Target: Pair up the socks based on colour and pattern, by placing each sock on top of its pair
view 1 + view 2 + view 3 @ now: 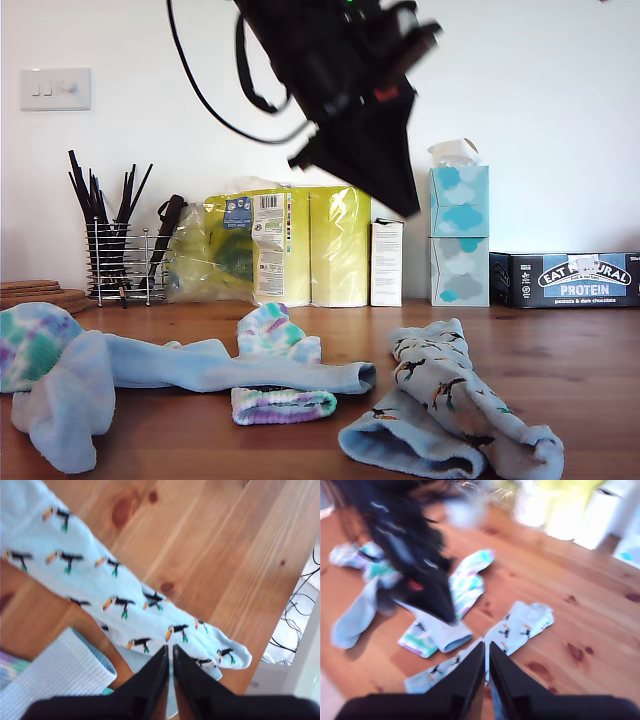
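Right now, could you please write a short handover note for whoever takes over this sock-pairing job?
My first gripper: shut, empty, above the bird socks. My second gripper: shut, empty.
The bird socks overlap at the exterior view's right; that pair looks done.
The plain blue socks sprawl from that view's left to centre, not stacked. One tie-dye sock is at its far left, the other tie-dye sock at centre.
Left: stack the blue pair and the tie-dye pair.
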